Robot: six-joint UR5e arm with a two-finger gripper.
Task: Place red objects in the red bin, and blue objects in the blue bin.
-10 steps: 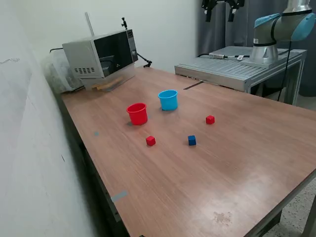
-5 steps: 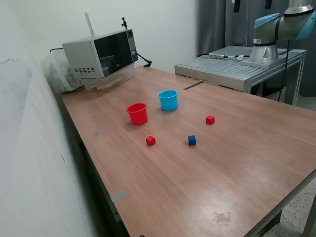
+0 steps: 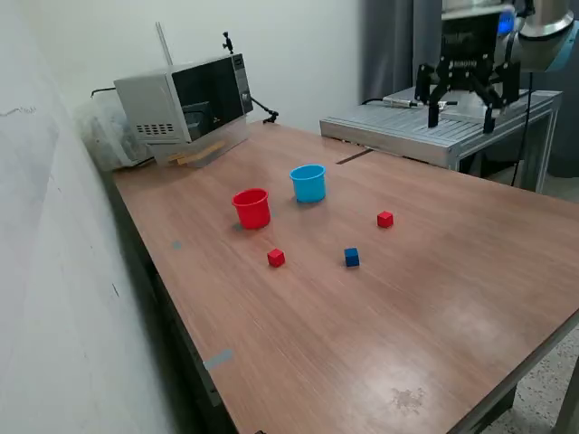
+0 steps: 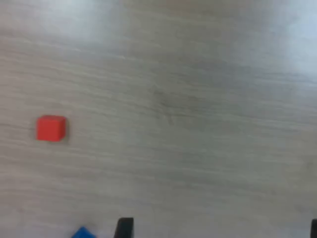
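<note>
On the wooden table (image 3: 434, 271) stand the red bin (image 3: 251, 208) and the blue bin (image 3: 308, 183), side by side and upright. One red cube (image 3: 276, 258) lies in front of the red bin. A second red cube (image 3: 385, 219) lies further toward the exterior view's right. A dark blue cube (image 3: 351, 258) rests between them, nearer the front. My gripper (image 3: 461, 116) hangs open and empty high above the table's far right part, well away from all cubes. The wrist view shows a red cube (image 4: 51, 128), a corner of a blue cube (image 4: 82, 233) and my gripper (image 4: 219, 230).
A microwave (image 3: 185, 104) sits at the table's far left corner by the wall. A raised metal platform (image 3: 425, 127) carrying the arm's base borders the far right. A strip of tape (image 3: 217, 360) lies near the table's front left edge.
The gripper was at the top edge a second ago, then mostly out of frame. It has now come down into full view at the exterior view's upper right. Cubes and cups have not moved.
</note>
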